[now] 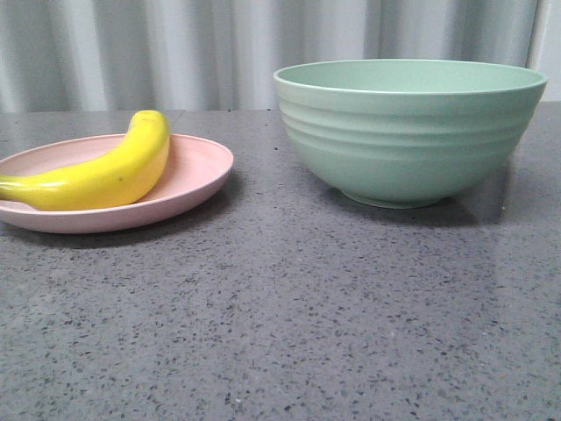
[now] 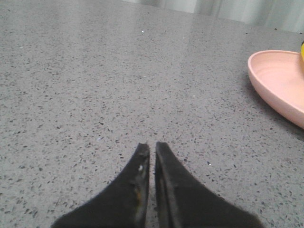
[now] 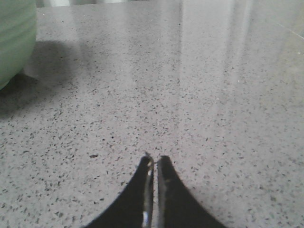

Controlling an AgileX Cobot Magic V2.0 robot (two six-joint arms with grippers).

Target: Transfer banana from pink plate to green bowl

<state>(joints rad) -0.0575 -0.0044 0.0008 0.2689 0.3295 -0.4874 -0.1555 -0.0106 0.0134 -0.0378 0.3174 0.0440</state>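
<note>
The yellow banana (image 1: 105, 171) lies curved on the pale-pink plate (image 1: 197, 175) at the left of the front view. The mint-green bowl (image 1: 408, 132) stands to its right, apart from the plate. Neither arm shows in the front view. In the left wrist view my left gripper (image 2: 152, 146) is shut and empty above bare table, with the pink plate (image 2: 278, 83) off to one side and a sliver of banana (image 2: 302, 50) at the frame edge. In the right wrist view my right gripper (image 3: 155, 158) is shut and empty, the bowl's wall (image 3: 14, 38) some way off.
The grey speckled table (image 1: 289, 316) carries the plate and the bowl. A pale pleated curtain (image 1: 175, 44) hangs behind the table's far edge.
</note>
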